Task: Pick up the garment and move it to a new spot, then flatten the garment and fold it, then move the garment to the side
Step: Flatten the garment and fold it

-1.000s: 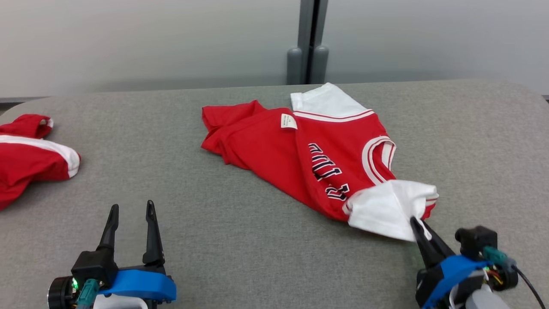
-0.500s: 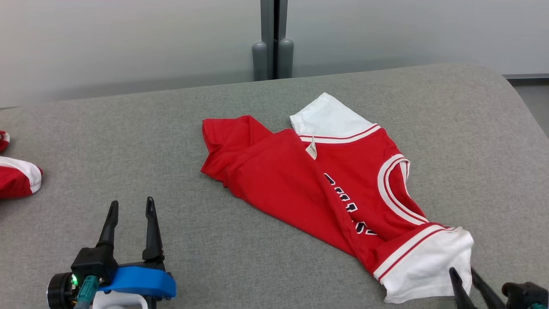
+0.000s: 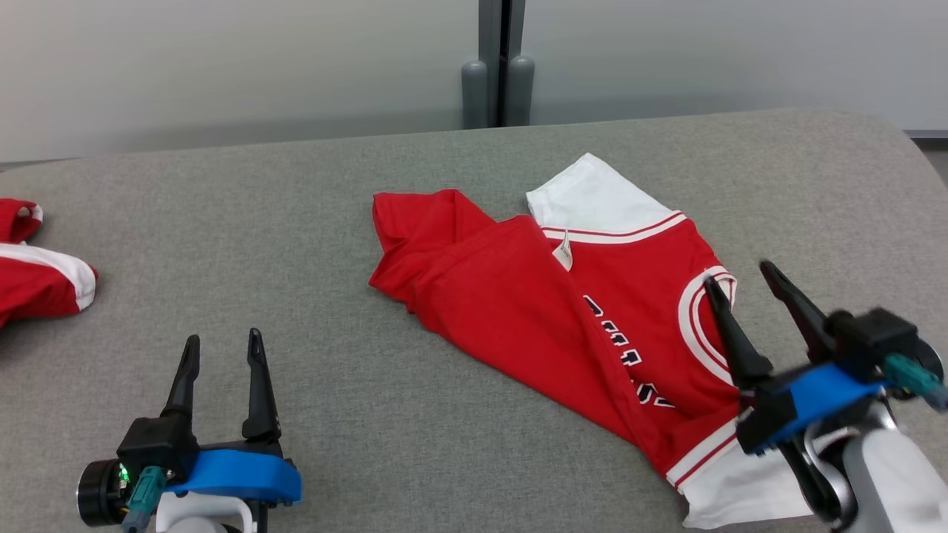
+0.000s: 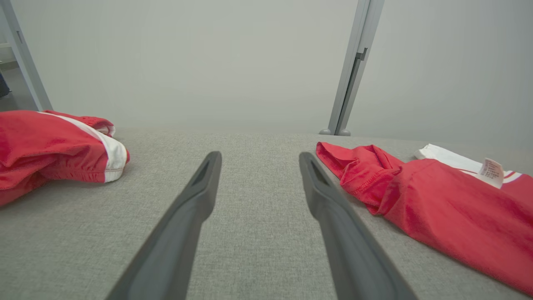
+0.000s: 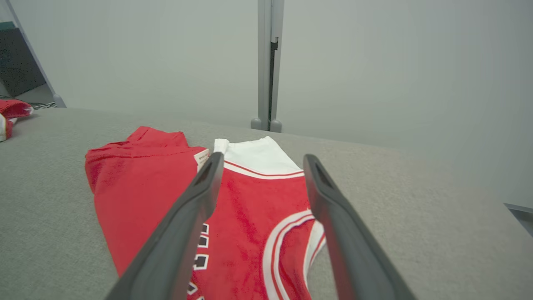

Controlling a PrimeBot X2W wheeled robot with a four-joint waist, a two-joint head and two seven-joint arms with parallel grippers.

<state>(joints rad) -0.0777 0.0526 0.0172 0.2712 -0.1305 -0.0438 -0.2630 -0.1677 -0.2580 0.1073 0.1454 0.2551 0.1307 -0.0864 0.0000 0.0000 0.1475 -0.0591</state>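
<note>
Behind right hand [image 3: 735,273], fingers apart, garment [image 3: 518,296] sleeve [image 3: 733,492] half hidden; left hand [image 3: 224,337] spread too.

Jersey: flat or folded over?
Folded over. A red flap of the jersey covers part of its lettering; the label shows.

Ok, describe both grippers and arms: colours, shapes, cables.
The left gripper and right gripper match: two long, dark, tapering fingers on a black block, a bright blue bracket behind, and a teal cable plug. The left one shows a small green light. Both forearms are pale grey-white.
</note>
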